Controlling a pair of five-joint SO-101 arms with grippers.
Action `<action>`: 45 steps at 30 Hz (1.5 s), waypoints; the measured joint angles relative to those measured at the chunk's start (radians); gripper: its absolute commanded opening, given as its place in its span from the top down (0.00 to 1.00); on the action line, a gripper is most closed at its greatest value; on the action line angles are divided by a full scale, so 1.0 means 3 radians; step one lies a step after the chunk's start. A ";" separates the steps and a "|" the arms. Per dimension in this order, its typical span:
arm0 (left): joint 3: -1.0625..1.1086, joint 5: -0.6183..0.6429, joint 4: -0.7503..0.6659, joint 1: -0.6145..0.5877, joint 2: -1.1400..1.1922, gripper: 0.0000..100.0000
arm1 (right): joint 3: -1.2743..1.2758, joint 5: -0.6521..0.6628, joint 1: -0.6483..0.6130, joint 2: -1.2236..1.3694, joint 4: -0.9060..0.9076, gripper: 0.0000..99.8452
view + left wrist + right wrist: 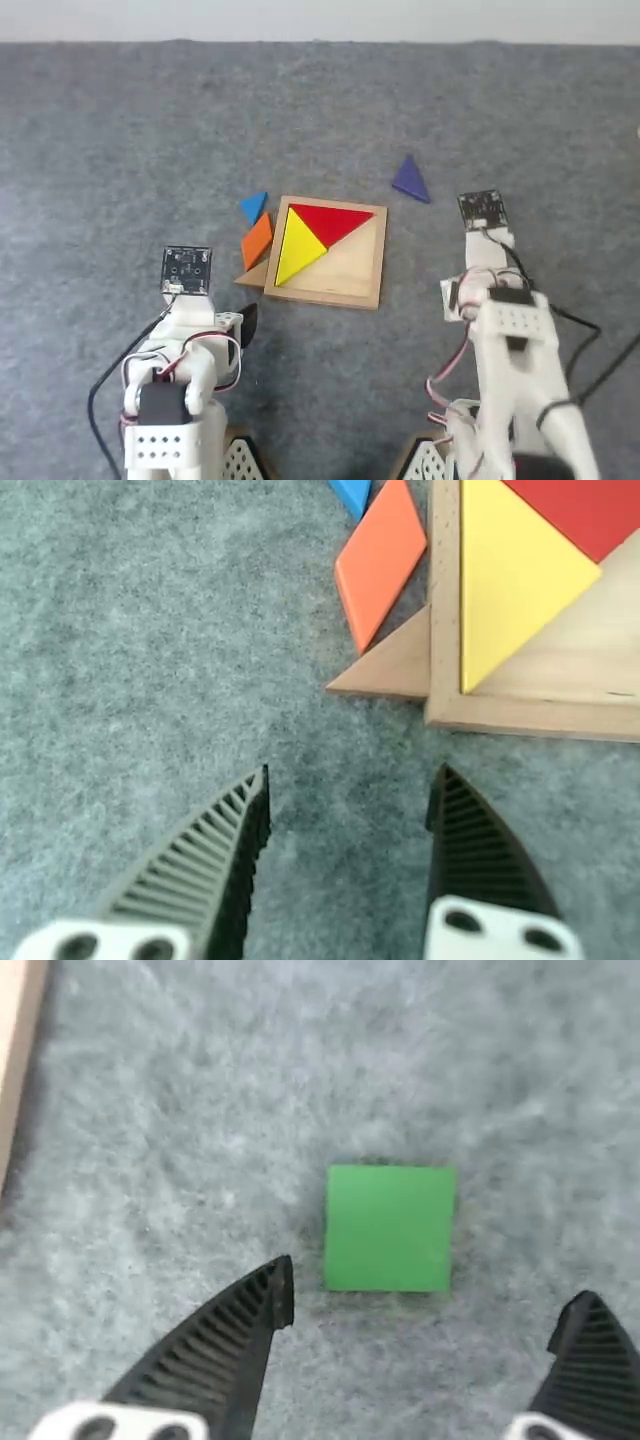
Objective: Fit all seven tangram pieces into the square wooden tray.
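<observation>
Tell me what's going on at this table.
Two robot arms are working a tangram puzzle. The wooden tray holds the red triangle and yellow triangle. The orange parallelogram, blue triangle, tan triangle and purple triangle lie outside it. The left end effector hangs open near the tan triangle, and the right end effector hangs open by the green square. Neither holds anything.

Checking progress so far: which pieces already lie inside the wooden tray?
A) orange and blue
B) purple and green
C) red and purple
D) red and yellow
D: the red triangle and the yellow triangle lie edge to edge inside the wooden tray.
</observation>
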 measured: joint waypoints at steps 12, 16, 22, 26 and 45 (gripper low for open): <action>-0.0036 -0.1493 -0.0384 -0.0767 0.0000 0.76 | 0.0072 0.0026 -0.0051 -0.0235 -0.0020 0.61; -0.0317 -0.1453 -0.0445 -0.0834 0.0000 0.76 | 0.0077 0.0031 0.0153 -0.0266 0.0159 0.61; -0.1447 -0.1238 0.0077 -0.0747 0.0159 0.76 | 0.0409 0.0128 0.0256 -0.0880 0.0317 0.61; -0.2112 -0.1233 0.0179 -0.0747 0.1018 0.76 | 0.0803 0.0148 0.0281 -0.1586 0.0348 0.61; -0.4301 -0.1274 0.0036 0.0322 0.5948 0.76 | 0.1493 0.0148 0.0302 -0.3964 0.1488 0.61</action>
